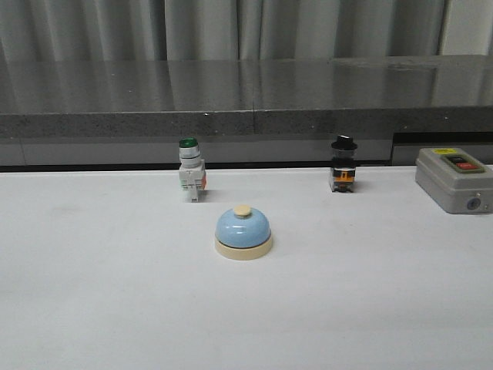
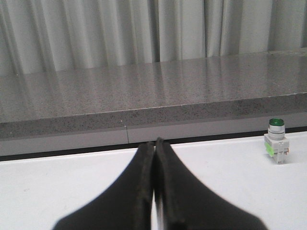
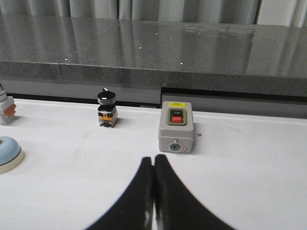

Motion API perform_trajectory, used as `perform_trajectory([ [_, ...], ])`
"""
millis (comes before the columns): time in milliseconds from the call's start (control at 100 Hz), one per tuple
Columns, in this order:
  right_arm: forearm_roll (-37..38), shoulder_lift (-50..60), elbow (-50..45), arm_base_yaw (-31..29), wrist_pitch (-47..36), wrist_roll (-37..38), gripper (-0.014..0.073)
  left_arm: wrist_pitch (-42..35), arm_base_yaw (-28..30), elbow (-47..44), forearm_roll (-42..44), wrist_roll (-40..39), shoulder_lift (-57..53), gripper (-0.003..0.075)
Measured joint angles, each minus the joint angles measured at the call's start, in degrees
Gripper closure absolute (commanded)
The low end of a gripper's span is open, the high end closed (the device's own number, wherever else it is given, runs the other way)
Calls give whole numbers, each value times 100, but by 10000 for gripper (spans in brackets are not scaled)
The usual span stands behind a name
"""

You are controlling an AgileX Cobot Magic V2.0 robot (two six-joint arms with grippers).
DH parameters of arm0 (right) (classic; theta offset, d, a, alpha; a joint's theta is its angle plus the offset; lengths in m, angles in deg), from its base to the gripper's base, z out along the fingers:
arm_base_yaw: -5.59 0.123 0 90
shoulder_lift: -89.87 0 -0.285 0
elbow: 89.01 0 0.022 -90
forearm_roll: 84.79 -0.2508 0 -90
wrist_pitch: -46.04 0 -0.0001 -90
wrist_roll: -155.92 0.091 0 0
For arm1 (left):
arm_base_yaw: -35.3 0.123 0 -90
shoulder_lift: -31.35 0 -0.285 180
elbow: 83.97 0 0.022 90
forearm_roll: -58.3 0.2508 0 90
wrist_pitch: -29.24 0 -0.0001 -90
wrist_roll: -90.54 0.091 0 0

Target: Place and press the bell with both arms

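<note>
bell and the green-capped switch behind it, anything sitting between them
Nothing. In the front view only bare white table separates the bell from the green-capped switch; they stand apart.

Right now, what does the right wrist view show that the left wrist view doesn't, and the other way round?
Only the right wrist view shows the bell at the frame edge, the black-capped switch, the grey box with a red button, and the shut right claw.

Only the left wrist view shows the green cap of the green-capped switch, and the shut left claw.

Both show the white table, the grey ledge and the curtain.
</note>
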Motion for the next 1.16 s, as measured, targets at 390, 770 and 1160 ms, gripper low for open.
perform_trajectory([
  [390,3,0,-304,0,-389,15,654,0,0,0,0,0,0,741],
  [770,3,0,-304,0,-389,15,654,0,0,0,0,0,0,741],
  [1160,3,0,-304,0,-389,25,654,0,0,0,0,0,0,741],
])
